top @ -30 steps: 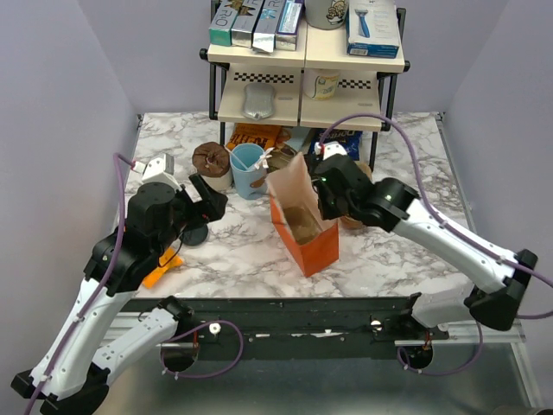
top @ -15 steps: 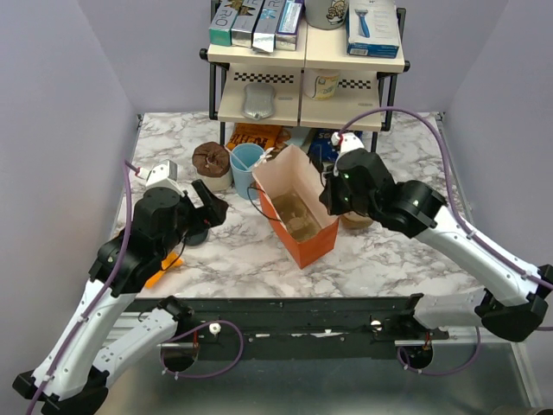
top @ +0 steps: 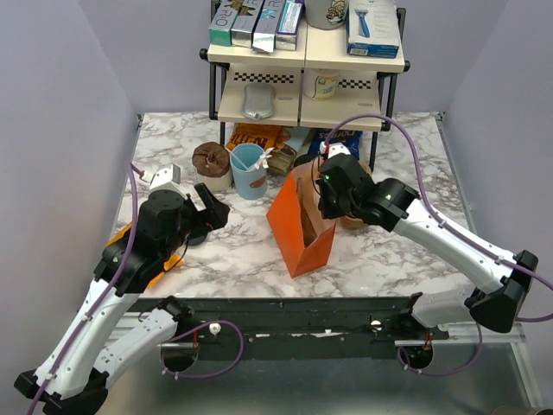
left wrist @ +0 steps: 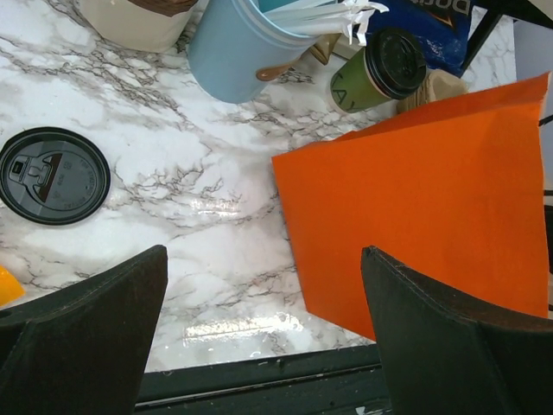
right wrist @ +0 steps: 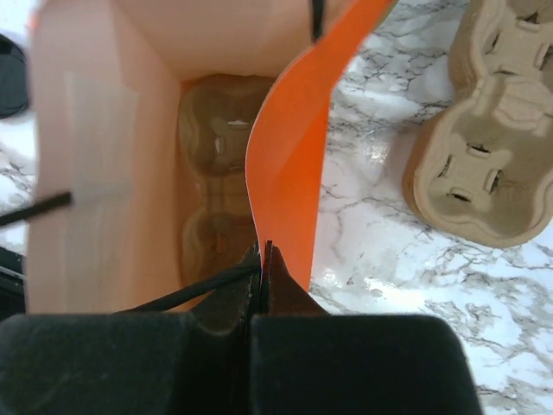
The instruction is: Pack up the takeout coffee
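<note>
Tilted since half a second ago, the orange bag (top: 298,229) shows less of its open mouth to the overhead camera; one flat orange side now faces the lower left of that view and the mouth leans toward the right. The right gripper (right wrist: 263,259) is pinched tight on the bag's upper edge, and its arm has drawn back slightly. The wrist view looks down past the edge at a pulp carrier (right wrist: 220,164) seated in the bottom. The left gripper (left wrist: 263,255) stands wide apart and empty, well above the bench (top: 225,259).

The takeout coffee (left wrist: 380,73) is not yet packed. It stands upright, lid on, in the upper right of the left wrist view, just behind the bag's top corner and beside the light blue cup (left wrist: 246,43). With the bag leaning, its mouth probably needs righting before the cup can go in.

The bench is white marble with grey veins. A loose black lid (left wrist: 54,175) lies flat at the left, and a second carrier (right wrist: 484,156) sits right of the bag. A two-tier shelf (top: 307,60) stands at the back between plain lilac walls.
</note>
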You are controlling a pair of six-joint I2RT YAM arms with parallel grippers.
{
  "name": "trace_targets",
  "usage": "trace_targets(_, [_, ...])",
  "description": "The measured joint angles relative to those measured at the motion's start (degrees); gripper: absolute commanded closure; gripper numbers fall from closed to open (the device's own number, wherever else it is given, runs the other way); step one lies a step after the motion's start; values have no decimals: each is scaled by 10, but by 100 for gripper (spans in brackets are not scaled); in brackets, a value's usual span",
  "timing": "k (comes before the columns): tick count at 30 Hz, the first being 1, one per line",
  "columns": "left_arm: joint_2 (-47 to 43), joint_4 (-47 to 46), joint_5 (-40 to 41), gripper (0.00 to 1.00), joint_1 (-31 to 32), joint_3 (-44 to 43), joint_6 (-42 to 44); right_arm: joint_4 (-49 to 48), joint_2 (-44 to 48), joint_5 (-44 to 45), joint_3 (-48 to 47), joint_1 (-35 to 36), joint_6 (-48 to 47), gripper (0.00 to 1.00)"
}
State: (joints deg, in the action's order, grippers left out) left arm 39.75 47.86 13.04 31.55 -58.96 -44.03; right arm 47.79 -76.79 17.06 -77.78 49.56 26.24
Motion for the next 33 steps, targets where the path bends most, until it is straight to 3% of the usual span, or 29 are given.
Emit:
trace_targets(14, [-22, -6, 0, 1, 0, 2, 0, -62, 122, -38, 14, -9, 4, 99])
trace_targets(19, [-7, -7, 0, 1, 0, 7, 0, -64, 80, -63, 55, -46, 19, 99])
trace_targets(24, [-2, -10, 0, 1, 0, 18, 0, -49, 19, -75, 33, -59, 17, 99])
trace_targets(33, [-7, -14, 0, 1, 0, 22, 1, -63, 113, -117, 0, -59, 5, 99])
